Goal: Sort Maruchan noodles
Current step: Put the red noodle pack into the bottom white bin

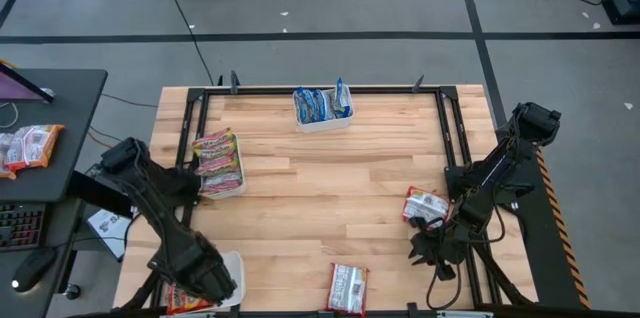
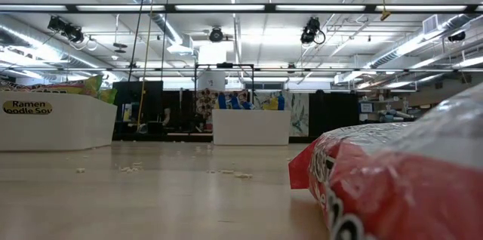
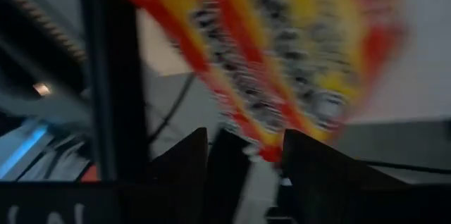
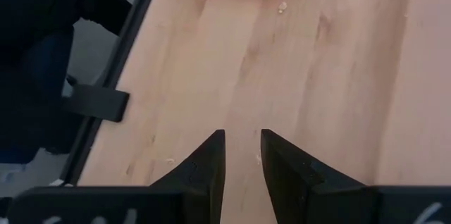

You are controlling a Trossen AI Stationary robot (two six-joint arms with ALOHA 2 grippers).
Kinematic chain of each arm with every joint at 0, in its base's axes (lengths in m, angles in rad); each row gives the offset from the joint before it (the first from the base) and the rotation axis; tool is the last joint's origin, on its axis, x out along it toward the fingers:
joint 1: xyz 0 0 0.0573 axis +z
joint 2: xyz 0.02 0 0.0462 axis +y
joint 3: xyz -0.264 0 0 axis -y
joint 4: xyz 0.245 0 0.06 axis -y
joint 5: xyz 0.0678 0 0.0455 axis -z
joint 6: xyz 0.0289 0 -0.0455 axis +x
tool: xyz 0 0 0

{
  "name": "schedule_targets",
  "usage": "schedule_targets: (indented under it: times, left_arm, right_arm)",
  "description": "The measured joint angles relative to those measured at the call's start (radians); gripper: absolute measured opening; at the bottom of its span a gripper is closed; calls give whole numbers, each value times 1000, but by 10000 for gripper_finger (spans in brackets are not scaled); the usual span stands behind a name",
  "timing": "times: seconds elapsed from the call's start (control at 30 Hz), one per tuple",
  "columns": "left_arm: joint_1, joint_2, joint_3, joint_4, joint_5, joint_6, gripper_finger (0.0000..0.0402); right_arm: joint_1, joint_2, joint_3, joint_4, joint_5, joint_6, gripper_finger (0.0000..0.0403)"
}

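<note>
My left gripper is at the table's near left corner, open, over a white tray. An orange-yellow noodle packet fills its wrist view, blurred, and one corner shows between the fingertips. The same packet shows at the near edge over the tray. My right gripper is at the near right. It is slightly open over bare wood, with nothing between its fingers. A red-white packet lies flat just beyond it. Another red-white packet lies at the near edge. My left gripper stands open around the corner of the orange-yellow packet. The picture is blurred, and I cannot tell whether either finger touches it.
A white tray of blue-white packets stands at the far middle. A tray of green-yellow and red packets stands at the left. More packets lie on a side desk off the table. The middle of the wooden table is bare.
</note>
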Motion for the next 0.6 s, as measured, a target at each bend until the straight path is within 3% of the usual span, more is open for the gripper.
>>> schedule_targets:
  times: [0.07, 0.13, 0.27, 0.37, 0.47, 0.53, 0.6]
  left_arm:
    - [10, 0, 48, 0, -68, 0, 192]
    - [20, 0, 97, 1, -207, 0, 192]
    - [50, 0, 155, 35, -652, 89, 192]
    - [80, 0, 161, 114, -1012, 302, 192]
    - [117, 4, 161, 251, -1287, 575, 192]
    - [149, 22, 161, 406, -1373, 800, 192]
    - [186, 53, 161, 600, -1387, 1031, 192]
  right_arm:
    - [-1, 0, 0, 15, -3, 0, 97]
    - [-1, 0, 0, 32, 0, -3, 97]
    - [-2, 0, 0, 55, 49, -67, 97]
    - [-2, 0, 0, 127, 79, -182, 97]
    - [-2, 16, 0, 255, 98, -308, 97]
    - [-6, 50, 0, 337, 102, -369, 97]
    - [-18, 108, 9, 393, 104, -382, 97]
